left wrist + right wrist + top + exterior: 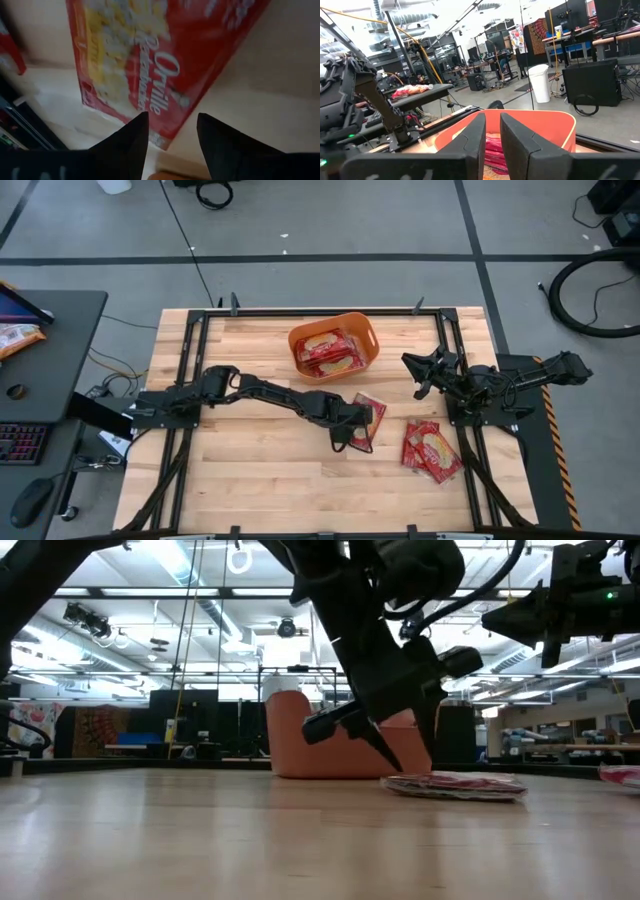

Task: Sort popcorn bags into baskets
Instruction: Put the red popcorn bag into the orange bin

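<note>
One red popcorn bag (pixel 368 418) lies flat on the table, right of centre. It also shows in the low view (pixel 455 785) and fills the left wrist view (pixel 165 55). My left gripper (pixel 350 438) (pixel 172 132) points down at the bag's far end, open, with a corner of the bag (pixel 162 136) between its fingertips. The orange tub (pixel 362 332) (pixel 300 740) stands at the far middle with several bags in it. My right gripper (pixel 415 372) (pixel 492 135) hovers right of the tub and faces it. Only a narrow gap shows between its fingers, and it holds nothing. My left gripper comes from above, slanting down, with one open finger (pixel 131 142) on each side of the bag's corner (pixel 162 136). The bag lies flat on the table. I cannot tell whether the fingers touch it.
A few more red bags (pixel 430 448) lie overlapping near the table's right edge, close to the right arm's base. A dark frame rail (pixel 300 312) runs along the far edge behind the tub. Bare wood (pixel 250 470) lies to the near left.
</note>
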